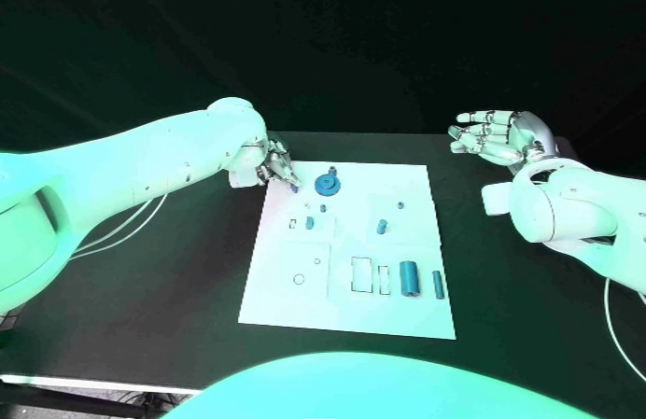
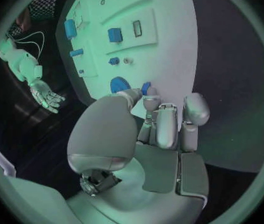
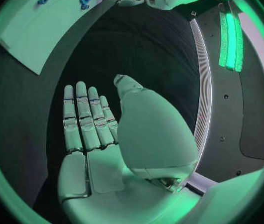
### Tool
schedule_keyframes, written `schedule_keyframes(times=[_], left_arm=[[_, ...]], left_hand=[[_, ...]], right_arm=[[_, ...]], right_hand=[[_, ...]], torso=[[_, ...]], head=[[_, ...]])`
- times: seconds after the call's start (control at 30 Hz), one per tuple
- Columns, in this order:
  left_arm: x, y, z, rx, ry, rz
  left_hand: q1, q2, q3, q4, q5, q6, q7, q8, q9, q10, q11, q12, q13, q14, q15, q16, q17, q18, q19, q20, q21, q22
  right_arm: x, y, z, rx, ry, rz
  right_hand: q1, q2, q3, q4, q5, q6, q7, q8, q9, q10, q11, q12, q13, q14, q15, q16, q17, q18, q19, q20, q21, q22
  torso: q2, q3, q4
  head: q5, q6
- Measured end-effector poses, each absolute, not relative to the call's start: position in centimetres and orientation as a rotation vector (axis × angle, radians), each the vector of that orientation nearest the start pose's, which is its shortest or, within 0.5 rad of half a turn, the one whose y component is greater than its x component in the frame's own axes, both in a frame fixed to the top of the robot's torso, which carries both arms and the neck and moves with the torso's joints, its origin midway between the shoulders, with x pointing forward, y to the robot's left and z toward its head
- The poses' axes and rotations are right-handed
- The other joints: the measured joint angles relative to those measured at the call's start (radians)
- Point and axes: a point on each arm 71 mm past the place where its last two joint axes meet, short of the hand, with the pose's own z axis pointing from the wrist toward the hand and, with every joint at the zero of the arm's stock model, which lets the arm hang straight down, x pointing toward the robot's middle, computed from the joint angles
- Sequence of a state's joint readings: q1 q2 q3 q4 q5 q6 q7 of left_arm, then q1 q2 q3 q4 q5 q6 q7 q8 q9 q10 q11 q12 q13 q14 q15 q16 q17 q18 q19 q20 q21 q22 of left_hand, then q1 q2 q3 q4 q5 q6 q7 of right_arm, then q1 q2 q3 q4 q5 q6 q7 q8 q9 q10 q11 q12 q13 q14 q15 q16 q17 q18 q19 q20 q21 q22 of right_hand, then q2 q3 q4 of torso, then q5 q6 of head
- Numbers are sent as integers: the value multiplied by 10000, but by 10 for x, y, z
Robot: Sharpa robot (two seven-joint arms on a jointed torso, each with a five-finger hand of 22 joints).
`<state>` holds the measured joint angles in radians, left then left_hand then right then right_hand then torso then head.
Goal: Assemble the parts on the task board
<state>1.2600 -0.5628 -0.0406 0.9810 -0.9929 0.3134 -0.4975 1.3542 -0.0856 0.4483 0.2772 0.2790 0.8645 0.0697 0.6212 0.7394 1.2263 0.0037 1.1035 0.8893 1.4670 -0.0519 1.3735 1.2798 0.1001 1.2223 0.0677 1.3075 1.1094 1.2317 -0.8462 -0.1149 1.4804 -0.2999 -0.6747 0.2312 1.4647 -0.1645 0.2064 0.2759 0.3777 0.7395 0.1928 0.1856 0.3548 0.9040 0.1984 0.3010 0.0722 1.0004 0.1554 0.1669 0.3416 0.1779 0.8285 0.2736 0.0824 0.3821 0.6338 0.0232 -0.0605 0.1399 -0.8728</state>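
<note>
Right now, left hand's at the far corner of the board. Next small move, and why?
Probably carry the left hand a little toward the blue gear and lower it there. It pinches a small blue part just short of the gear on the white board, while the right hand hangs open off the board.

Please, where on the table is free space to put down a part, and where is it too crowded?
Free: the black table left of the task board, and the strip between the board and the right hand. Crowded: the board's far-left corner, where the left hand pinches a small blue part beside the blue gear.
</note>
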Motion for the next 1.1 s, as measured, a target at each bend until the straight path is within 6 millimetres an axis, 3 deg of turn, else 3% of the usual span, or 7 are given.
schedule_keyframes(times=[0.27, 0.37, 0.5, 0.67, 0.7, 1.1], left_arm=[[563, 238, -231, -3729, 24037, -2772], [562, 240, -230, -3812, 24029, -2833], [559, 243, -230, -3910, 24006, -2976], [551, 246, -227, -4038, 23951, -3340], [549, 247, -226, -4061, 23941, -3411], [524, 250, -217, -4007, 23786, -4333]], left_hand=[[116, -192, 578, 530, 69, -158, 89, 172, 430, -1, 0, 0, -129, 0, 0, 0, -1, 0, 0, 0, 55, 66], [-130, -438, 1058, 457, 70, -158, 89, 208, 552, -1, 1, 0, -164, 0, 1, -1, 15, 0, 0, 0, 85, 105], [-549, -856, 1863, 91, 185, -157, 90, 253, 677, 1, 0, 26, -113, 0, 1, 80, 125, -2, 73, -73, 211, 260], [-926, -1232, 1896, 109, 480, 136, 14, 313, 774, 365, -110, 266, 193, -2, -71, 280, 284, -1, 305, -161, 475, 609], [-1074, -1322, 2418, -413, 581, 197, 6, 313, 777, 469, -107, 349, 287, -1, -72, 280, 284, -1, 407, -188, 542, 701], [-1463, -1470, 2408, -491, 1381, 533, -93, 282, 840, 811, -192, 581, 661, -2, -141, 280, 283, -4, 645, -250, 771, 1107]], right_arm=[[498, -243, -192, 9516, 13940, 10207], [498, -243, -192, 9516, 13941, 10206], [498, -243, -192, 9516, 13940, 10201], [498, -244, -192, 9519, 13938, 10189], [498, -244, -192, 9521, 13937, 10187], [498, -246, -192, 9535, 13925, 10158]], right_hand=[[0, 0, 26, 27, 55, 0, 0, 0, -9, 0, 0, 0, -23, 0, 0, -41, -22, 0, 0, 0, 0, -31], [0, 0, 26, 27, 116, 0, 0, 0, -9, 0, 0, 0, -22, 0, 0, -41, -22, 0, 0, 0, 1, -40], [0, 0, 26, 27, 116, 0, 0, 39, -19, 0, 0, 0, -22, 0, 0, -41, -32, 0, 0, 0, 1, -40], [0, 0, 26, 27, 116, 0, 0, 39, -18, 0, 0, 0, -31, 0, 0, -41, -31, 0, 0, 0, 1, -40], [0, 0, 26, 27, 116, 0, 0, 39, -18, 0, 0, 0, -31, 0, 0, -41, -31, 0, 0, 0, 2, -40], [0, 0, 54, -2, 171, 0, 0, 39, -18, 0, 0, 0, -30, 0, 0, -41, -31, 0, 0, 0, 6, -62]], torso=[[-3, 2, 1], [-10, 2, 1], [-15, 5, 8], [-23, 6, 15], [-23, 6, 17], [-52, 20, 49]], head=[[9, 0], [20, 0], [31, 0], [50, 0], [54, 0], [85, 0]])
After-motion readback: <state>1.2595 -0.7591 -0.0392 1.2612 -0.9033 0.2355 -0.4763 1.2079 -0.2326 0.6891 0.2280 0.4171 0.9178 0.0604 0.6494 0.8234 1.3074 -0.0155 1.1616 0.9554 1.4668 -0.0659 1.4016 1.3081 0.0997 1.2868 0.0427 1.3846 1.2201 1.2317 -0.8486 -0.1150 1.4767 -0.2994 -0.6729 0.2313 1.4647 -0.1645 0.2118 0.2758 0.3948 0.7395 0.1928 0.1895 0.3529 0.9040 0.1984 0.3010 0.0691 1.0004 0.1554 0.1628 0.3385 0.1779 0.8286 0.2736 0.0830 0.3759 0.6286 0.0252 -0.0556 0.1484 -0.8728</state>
